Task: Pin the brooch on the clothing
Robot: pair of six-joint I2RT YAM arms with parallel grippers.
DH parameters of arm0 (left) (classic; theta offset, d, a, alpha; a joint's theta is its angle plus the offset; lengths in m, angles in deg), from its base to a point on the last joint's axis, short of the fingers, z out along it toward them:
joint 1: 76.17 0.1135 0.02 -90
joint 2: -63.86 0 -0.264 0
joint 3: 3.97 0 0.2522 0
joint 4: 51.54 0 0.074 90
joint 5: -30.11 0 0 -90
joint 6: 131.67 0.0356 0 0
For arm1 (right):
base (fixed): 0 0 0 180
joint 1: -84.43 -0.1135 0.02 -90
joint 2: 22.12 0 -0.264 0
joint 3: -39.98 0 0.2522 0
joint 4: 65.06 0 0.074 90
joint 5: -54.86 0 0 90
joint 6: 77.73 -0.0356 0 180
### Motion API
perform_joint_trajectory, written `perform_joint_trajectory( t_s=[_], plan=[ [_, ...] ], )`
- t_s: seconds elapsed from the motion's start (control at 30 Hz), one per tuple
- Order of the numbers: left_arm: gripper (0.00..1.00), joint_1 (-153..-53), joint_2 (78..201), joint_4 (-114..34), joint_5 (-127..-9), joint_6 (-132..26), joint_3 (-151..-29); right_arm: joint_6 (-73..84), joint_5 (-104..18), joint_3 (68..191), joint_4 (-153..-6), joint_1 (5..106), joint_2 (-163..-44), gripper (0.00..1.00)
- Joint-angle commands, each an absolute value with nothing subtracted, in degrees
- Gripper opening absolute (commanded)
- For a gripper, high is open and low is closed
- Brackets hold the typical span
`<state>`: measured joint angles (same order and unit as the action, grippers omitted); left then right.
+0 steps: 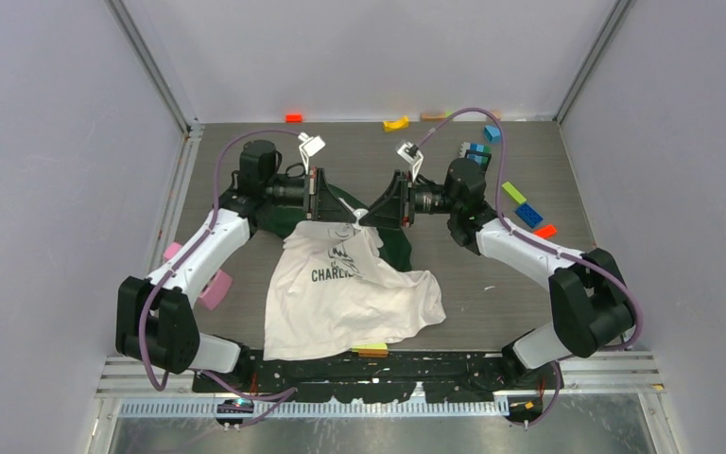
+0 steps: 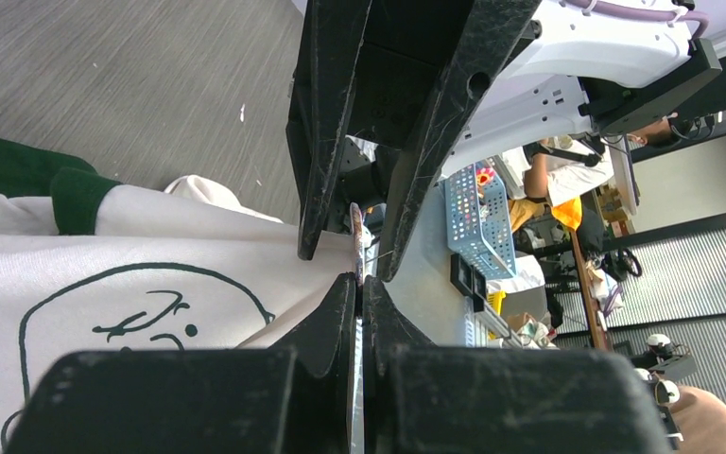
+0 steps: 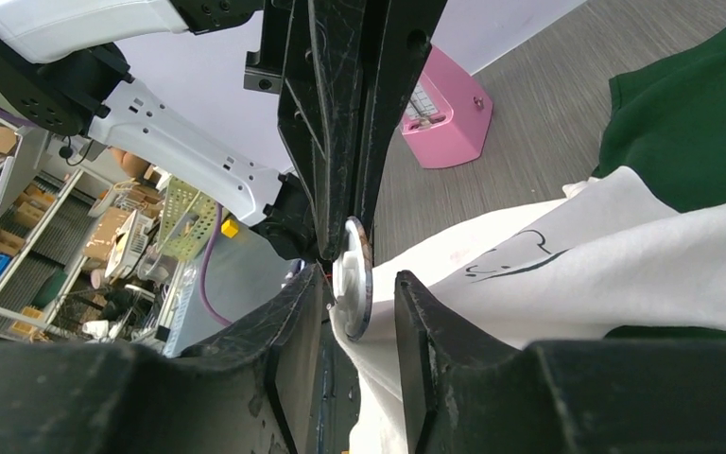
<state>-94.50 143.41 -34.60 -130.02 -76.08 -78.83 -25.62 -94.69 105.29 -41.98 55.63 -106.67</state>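
The left end effector (image 2: pixel 360 288) is closed, its two black fingers pressed together on the rim of the brooch (image 3: pixel 353 274), a small round disc seen almost edge-on with a pale face. The right end effector (image 3: pixel 359 284) faces it from the other side with its fingers apart. They straddle the brooch and a raised fold of white fabric and do not appear to clamp either one.

Both end effectors meet tip to tip above the upper part of the clothing (image 1: pixel 340 303). It is a white T-shirt with dark green sleeves and collar, lying rumpled on the grey desk (image 1: pixel 492 274) between the two arms. The brooch sits right against the lifted white cloth, just above the black line drawing on the chest. Whether its pin has entered the fabric cannot be seen.

The brooch looks light, stiff and smooth, so it could easily twist or slip. The rim is likely the safest place to grip, which would leave the back free for the pin. The shirt is soft and limp and will give way under any push. Pinching a fold close beside the brooch would probably give the pin something firm to pass through.
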Motion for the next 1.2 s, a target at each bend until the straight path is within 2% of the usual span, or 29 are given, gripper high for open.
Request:
perform_joint_trajectory(
  t_s=[0.0, 0.3, 0.43, 1.17],
  plan=[
    [0.0, -94.8, 140.8, -37.4, -133.0, -77.7, -79.6, -25.5, -95.5, 107.8, -39.6, 55.3, -107.1, 0.37],
    [0.0, -95.1, 140.5, -39.2, -133.4, -78.1, -79.5, -24.5, -94.6, 109.1, -43.1, 55.3, -109.1, 0.2],
    [0.0, -95.1, 140.2, -39.3, -132.7, -78.1, -79.5, -24.5, -93.1, 109.2, -44.1, 55.4, -109.3, 0.17],
    [0.0, -94.0, 139.3, -38.0, -126.5, -76.0, -78.8, -29.2, -86.7, 104.2, -36.8, 59.6, -108.8, 0.15]
  ],
)
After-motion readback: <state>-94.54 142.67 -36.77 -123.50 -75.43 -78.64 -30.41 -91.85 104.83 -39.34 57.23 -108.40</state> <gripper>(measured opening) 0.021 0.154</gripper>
